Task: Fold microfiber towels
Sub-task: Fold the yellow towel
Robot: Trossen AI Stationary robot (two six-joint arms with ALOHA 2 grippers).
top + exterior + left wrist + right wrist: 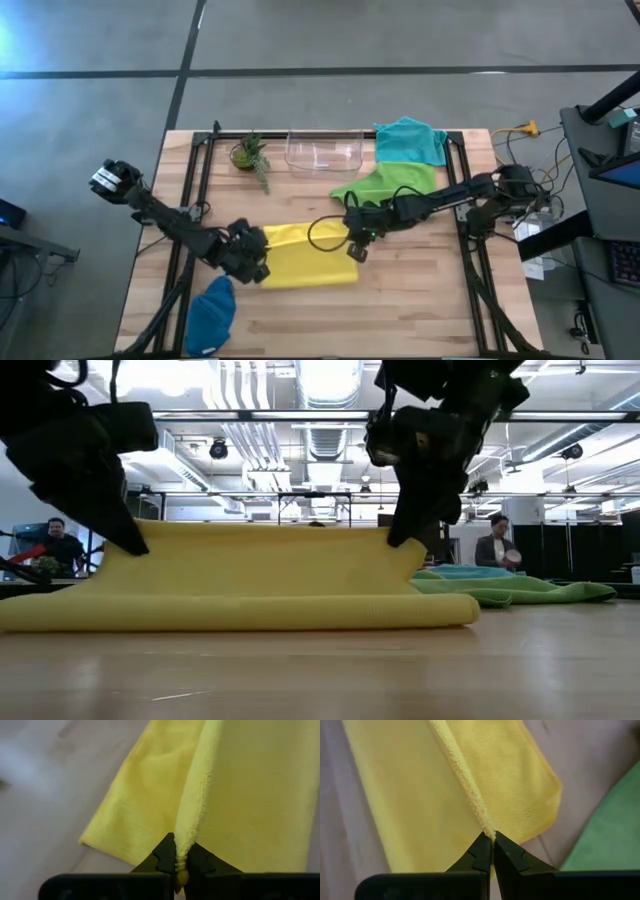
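Yellow towel (300,262) between both clamped tools

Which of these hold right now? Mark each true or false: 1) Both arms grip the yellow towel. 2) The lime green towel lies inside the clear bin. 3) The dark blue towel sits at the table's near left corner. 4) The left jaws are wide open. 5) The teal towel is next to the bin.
1) True: the left gripper and right gripper each pinch an edge of the yellow towel.
2) False: the lime green towel lies on the table beside the clear bin.
3) True: the dark blue towel.
4) False: the jaws are shut on the yellow towel.
5) True: the teal towel.
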